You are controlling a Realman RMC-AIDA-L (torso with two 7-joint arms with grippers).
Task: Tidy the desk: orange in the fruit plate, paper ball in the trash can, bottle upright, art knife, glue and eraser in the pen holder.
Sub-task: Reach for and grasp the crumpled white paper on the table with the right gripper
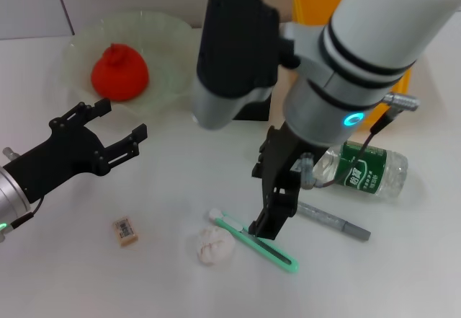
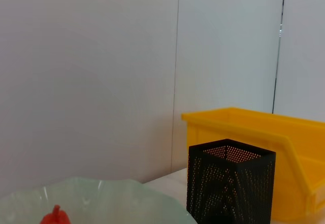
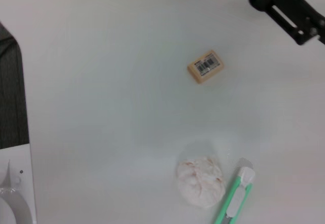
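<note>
The right gripper [image 1: 272, 221] is hanging right over the knife [image 1: 253, 240], tips well clear of it; whether the jaws are spread or closed is hidden. The paper ball [image 1: 215, 245] is sitting just beside the knife's white end, so it's probably at risk of getting nudged or pinched along. The glue [image 1: 333, 220] and the lying bottle [image 1: 360, 170] are crowding the other side. The left gripper [image 1: 119, 129] is hovering wide open and empty near the plate [image 1: 173, 37], where the orange [image 1: 119, 73] is sitting. The eraser [image 1: 124, 231] is showing a barcode sticker; the bottle label isn't readable.
</note>
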